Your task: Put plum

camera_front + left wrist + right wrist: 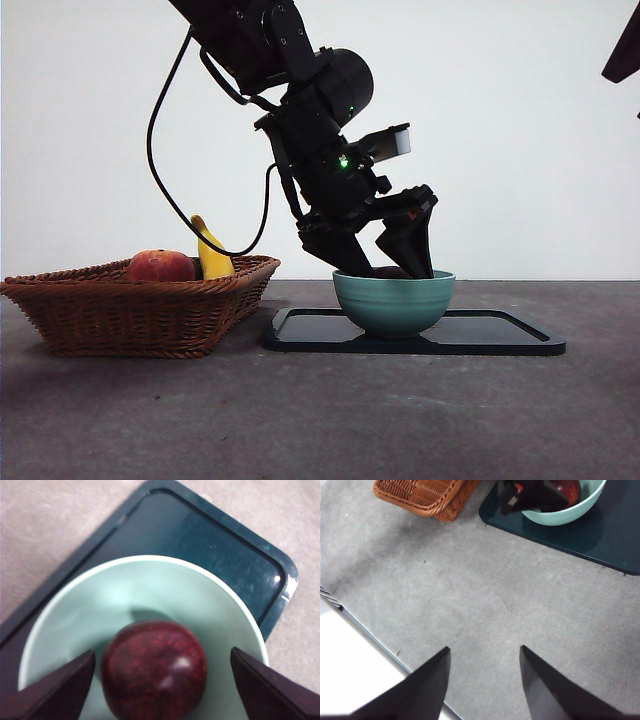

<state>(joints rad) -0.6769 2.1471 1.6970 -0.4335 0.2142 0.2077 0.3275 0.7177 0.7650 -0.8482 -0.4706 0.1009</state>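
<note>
The plum point(155, 672) is seen resting in the bowl point(75, 615), not yet gripped: the left gripper point(162, 680) is held around it, jaws apart. The right gripper point(482, 680) waits, jaws parted.

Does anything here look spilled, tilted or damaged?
Nothing stands out. The plum lies whole inside the bowl, which stands upright on the tray; the left gripper is open around it.

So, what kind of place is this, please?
Probably a lab or test bench rather than a kitchen: a plain white wall, a bare grey table, and staged props only, a wicker basket and a green bowl on a dark tray.
</note>
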